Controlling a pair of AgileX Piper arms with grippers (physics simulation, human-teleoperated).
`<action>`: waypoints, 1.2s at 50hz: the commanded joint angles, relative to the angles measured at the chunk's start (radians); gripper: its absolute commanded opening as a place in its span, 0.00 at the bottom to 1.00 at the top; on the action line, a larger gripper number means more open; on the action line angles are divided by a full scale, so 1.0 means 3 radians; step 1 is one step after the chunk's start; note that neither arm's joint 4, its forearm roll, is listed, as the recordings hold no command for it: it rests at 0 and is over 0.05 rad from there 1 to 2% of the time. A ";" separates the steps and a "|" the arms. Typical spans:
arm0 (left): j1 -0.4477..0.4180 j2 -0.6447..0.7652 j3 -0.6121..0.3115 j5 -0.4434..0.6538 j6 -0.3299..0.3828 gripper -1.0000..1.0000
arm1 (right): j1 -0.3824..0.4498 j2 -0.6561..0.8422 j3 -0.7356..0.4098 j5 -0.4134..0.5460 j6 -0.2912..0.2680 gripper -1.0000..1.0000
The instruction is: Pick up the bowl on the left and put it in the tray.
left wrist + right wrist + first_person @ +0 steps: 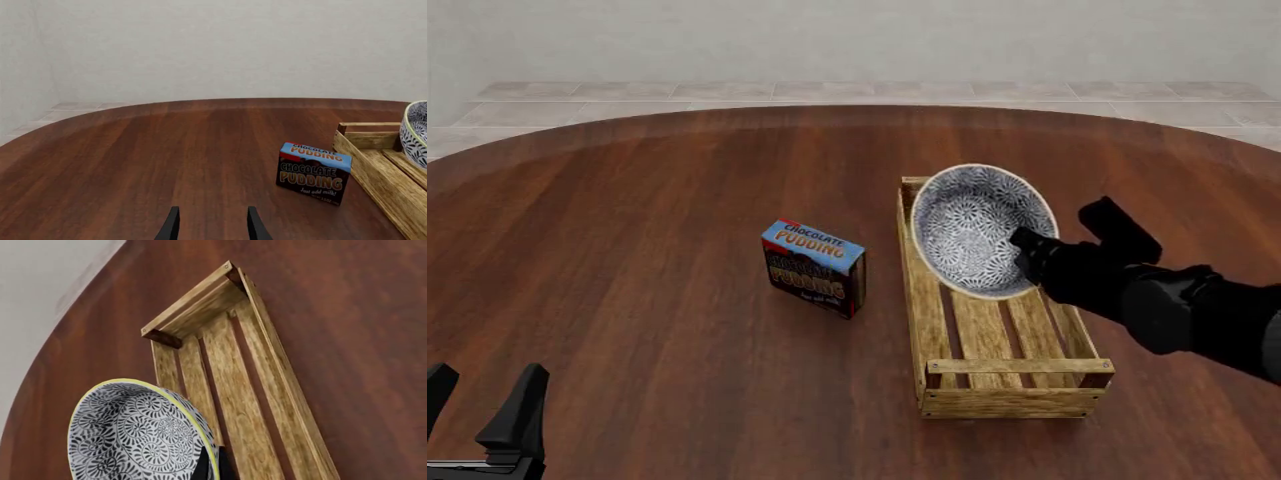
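Note:
The bowl [977, 228], blue-and-white patterned with a pale rim, hangs tilted on its side over the far half of the tray [925, 330], its inside facing the camera. My right gripper [1024, 250] is shut on the bowl's right rim. In the right wrist view the bowl [133, 435] is pinched at its edge by the gripper [212, 466], and the light-wood tray [233, 385] lies beneath. My left gripper [481, 392] stands open and holds nothing near the table's front left. The left wrist view shows this gripper [210, 221] open, and the tray [377, 170] and bowl [417, 132] at the edge.
A blue chocolate pudding box [814, 265] stands upright on the dark wood table just left of the tray, also seen in the left wrist view [313, 172]. The round table's far edge meets a tiled floor and a pale wall.

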 commanded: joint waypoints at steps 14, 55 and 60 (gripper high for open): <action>0.0000 0.0000 0.0000 0.0000 0.0000 1.00 | -0.0131 0.0265 -0.0064 -0.0120 0.0036 0.00; 0.0000 0.0000 0.0000 0.0000 0.0000 1.00 | -0.0131 0.0644 -0.0124 -0.0277 0.0110 0.00; 0.0000 0.0000 0.0000 0.0000 0.0000 1.00 | -0.0144 0.0646 -0.0124 -0.0282 0.0107 0.00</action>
